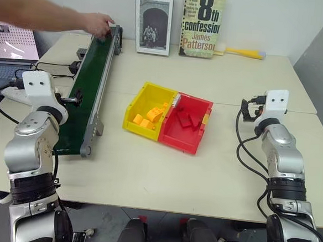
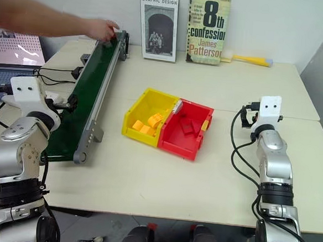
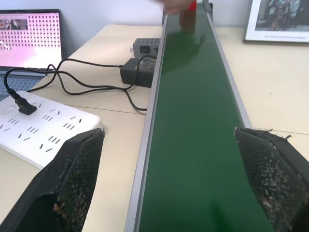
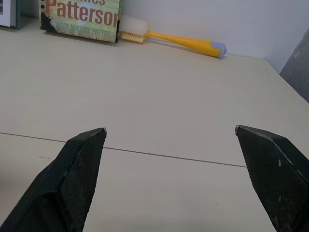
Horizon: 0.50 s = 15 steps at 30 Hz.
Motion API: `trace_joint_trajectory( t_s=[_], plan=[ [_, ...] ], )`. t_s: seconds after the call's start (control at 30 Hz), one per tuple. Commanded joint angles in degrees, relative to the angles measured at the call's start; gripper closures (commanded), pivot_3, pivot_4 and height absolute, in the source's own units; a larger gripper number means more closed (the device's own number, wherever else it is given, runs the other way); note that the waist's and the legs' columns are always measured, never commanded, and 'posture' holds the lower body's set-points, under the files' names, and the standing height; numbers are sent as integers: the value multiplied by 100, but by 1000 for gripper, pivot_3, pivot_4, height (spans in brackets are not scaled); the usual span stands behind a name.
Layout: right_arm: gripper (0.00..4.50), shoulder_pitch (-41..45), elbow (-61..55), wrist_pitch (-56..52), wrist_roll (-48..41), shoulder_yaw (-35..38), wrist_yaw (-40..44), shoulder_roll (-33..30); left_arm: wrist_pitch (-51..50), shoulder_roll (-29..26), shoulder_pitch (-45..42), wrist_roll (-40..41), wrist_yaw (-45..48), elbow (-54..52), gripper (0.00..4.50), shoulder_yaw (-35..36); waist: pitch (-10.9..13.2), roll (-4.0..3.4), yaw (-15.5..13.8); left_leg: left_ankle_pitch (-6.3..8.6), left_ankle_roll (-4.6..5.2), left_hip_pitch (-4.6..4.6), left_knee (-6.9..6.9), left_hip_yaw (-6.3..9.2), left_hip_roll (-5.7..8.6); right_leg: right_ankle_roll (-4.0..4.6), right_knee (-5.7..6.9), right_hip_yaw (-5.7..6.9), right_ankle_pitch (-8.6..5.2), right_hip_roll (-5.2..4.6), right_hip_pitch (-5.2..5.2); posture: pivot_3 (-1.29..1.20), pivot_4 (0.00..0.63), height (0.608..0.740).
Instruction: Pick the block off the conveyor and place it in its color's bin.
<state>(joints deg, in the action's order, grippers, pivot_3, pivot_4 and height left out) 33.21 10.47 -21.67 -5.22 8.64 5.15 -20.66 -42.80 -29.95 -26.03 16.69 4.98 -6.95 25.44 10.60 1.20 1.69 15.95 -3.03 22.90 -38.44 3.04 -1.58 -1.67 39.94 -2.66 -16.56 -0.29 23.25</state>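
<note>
From my seat, at about nine o'clock a laptop (image 1: 5, 49) and a white power strip (image 3: 38, 128) sit on the worktop (image 1: 213, 174), with black cables running toward the belt. My left pincer (image 3: 169, 179) hangs level over the near end of the conveyor (image 1: 89, 88), its two black fingers (image 3: 72, 179) spread wide and holding nothing; green belt runs straight between them. The conveyor stretches from about eight o'clock up toward eleven o'clock. At its far end a person's hand (image 1: 97, 23) reaches in from the left and rests on the belt; in the left wrist view a bit of red shows just beside that hand, which may be the block (image 3: 192, 6), though I cannot tell for sure, as the hand covers most of it. Near the middle of the worktop the yellow tray (image 1: 148, 110) holds orange-yellow bricks (image 1: 149, 118), and joined to its right side is the bin (image 1: 190, 123) with several red bricks inside. At twelve o'clock two books (image 1: 179, 22) stand against the wall, and a yellow-handled brush (image 1: 241, 52) lies just to their right. At about three o'clock my right pincer (image 4: 169, 179) is level above bare worktop, jaws wide apart and empty.
</note>
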Motion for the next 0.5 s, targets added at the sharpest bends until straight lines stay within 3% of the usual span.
trace_joint_trajectory(
  t_s=[0.03,0.5],
  plan=[
    [0,53,-384,44,38,19,-18,15,-40,-59,5,-45,-93,-315,12,75,0,0,3,0,0,0,0,0,0,0,0,0,0,0,0,0,150,740],
    [0,-59,-1017,-207,14,185,85,-311,705,554,27,-16,-253,-264,12,-38,0,0,-2,0,0,0,0,-1,2,0,-1,0,0,1,-1,0,150,740]
  ],
)
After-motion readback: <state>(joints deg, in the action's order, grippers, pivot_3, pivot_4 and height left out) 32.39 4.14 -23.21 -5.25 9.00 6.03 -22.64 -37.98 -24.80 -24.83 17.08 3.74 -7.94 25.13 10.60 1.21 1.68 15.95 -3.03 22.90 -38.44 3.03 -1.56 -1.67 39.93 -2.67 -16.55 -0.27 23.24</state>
